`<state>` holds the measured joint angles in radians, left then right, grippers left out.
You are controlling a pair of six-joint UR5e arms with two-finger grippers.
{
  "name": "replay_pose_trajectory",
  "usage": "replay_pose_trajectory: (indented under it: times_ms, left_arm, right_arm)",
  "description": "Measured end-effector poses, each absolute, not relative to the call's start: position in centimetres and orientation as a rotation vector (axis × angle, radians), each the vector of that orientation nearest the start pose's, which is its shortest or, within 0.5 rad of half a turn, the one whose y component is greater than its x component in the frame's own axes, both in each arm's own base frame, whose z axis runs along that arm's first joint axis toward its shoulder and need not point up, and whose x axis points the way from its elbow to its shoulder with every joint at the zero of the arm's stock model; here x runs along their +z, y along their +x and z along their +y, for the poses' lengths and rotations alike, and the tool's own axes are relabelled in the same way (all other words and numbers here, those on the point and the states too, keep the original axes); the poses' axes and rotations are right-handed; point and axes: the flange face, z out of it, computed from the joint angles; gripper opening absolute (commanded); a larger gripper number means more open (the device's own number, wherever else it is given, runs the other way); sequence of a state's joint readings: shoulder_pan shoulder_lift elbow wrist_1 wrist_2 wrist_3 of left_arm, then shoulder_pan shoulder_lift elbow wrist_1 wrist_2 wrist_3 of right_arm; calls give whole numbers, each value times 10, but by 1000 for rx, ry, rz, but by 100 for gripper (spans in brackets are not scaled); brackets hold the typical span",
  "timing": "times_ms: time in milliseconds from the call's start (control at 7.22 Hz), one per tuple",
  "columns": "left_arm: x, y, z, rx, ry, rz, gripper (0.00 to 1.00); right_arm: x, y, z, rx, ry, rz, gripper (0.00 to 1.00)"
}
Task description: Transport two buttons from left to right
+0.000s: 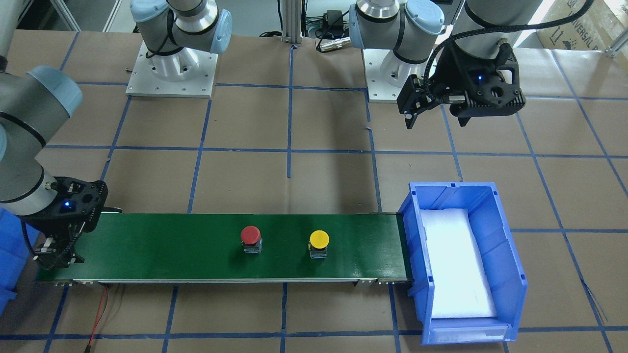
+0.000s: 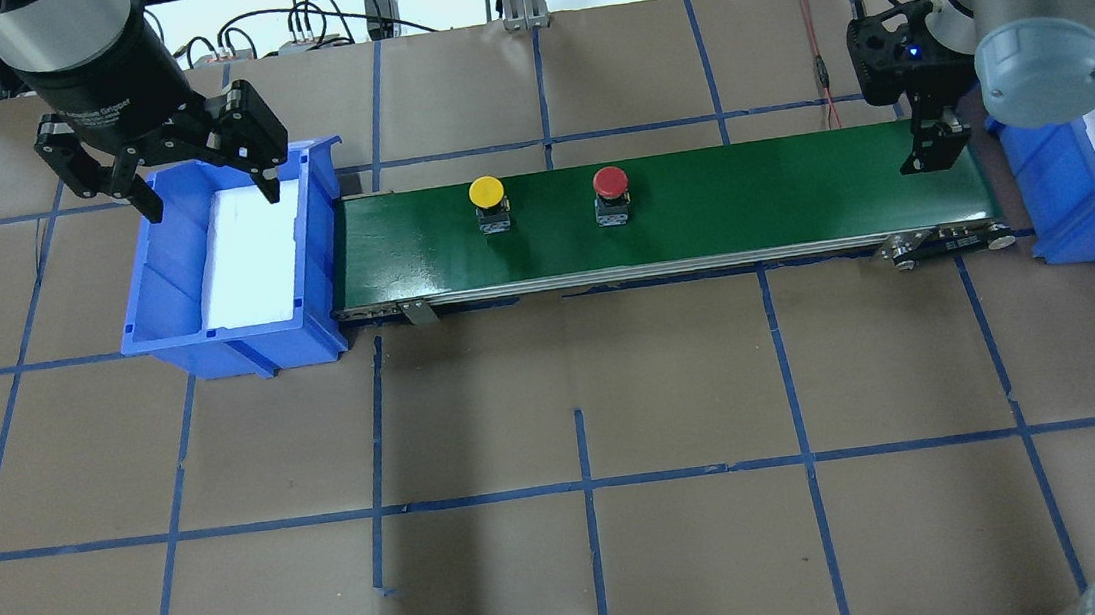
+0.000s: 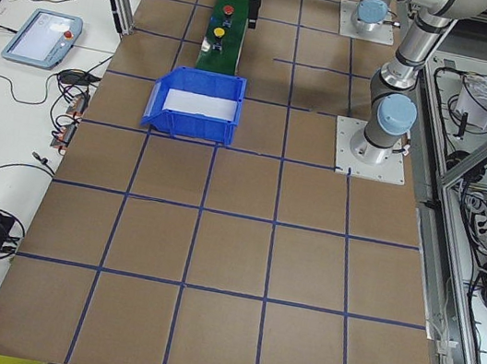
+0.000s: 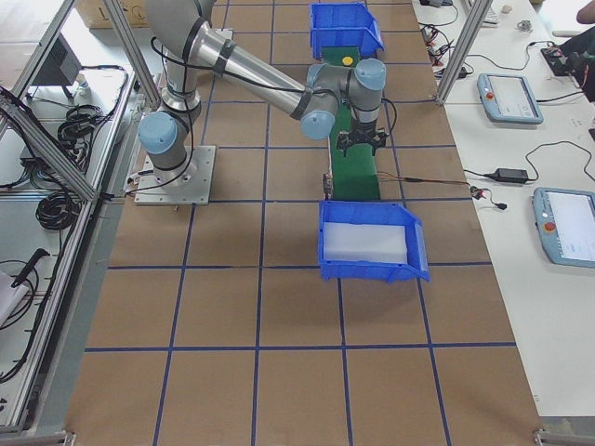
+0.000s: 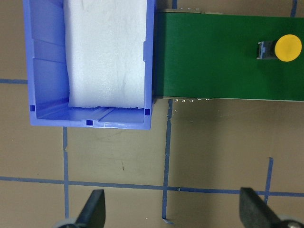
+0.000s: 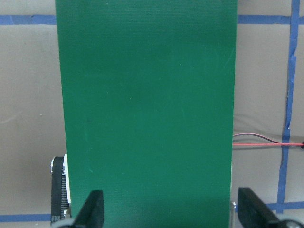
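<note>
The red button (image 2: 610,181) and the yellow button (image 2: 486,192) are standing upright on the green conveyor belt (image 2: 748,198). They are near each other but not touching. The yellow one is sitting nearer the left bin (image 2: 240,349). Both are well apart from the right bin (image 2: 1063,233), which is sitting on the worktop (image 2: 676,386) at the belt's far end.

The left gripper (image 2: 211,197) is hovering above the left bin's far edge with its fingers (image 5: 95,209) spread wide and holding nothing. The right gripper (image 2: 933,160) is hanging over the right end of the belt, fingers (image 6: 92,209) also spread wide and empty.

Handling, as judged: each button is probably rigid and light, and somewhat top-heavy under its mushroom cap. The rounded cap is likely giving poor purchase, so the fingers should be closing on the flat sides of the black-and-silver base, just below the cap. An off-centre squeeze is likely to tip the button over on the belt.
</note>
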<state>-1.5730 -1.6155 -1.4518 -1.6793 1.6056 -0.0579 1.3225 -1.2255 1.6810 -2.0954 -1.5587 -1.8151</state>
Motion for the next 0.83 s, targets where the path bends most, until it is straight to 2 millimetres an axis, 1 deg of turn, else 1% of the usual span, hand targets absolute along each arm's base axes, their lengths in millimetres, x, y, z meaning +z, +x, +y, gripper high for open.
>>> replay_pose_trajectory:
  times_ms: [138, 277, 831]
  left_arm:
    - [514, -131, -506, 51, -86, 3104, 100]
    - [514, -131, -506, 50, -85, 3105, 100]
    - [517, -131, -504, 39, -85, 3103, 100]
  right_arm:
    - [297, -17, -617, -73, -2253, 2263, 97]
    - [297, -17, -617, -73, -2252, 2264, 95]
    - [296, -17, -617, -75, -2248, 2266, 96]
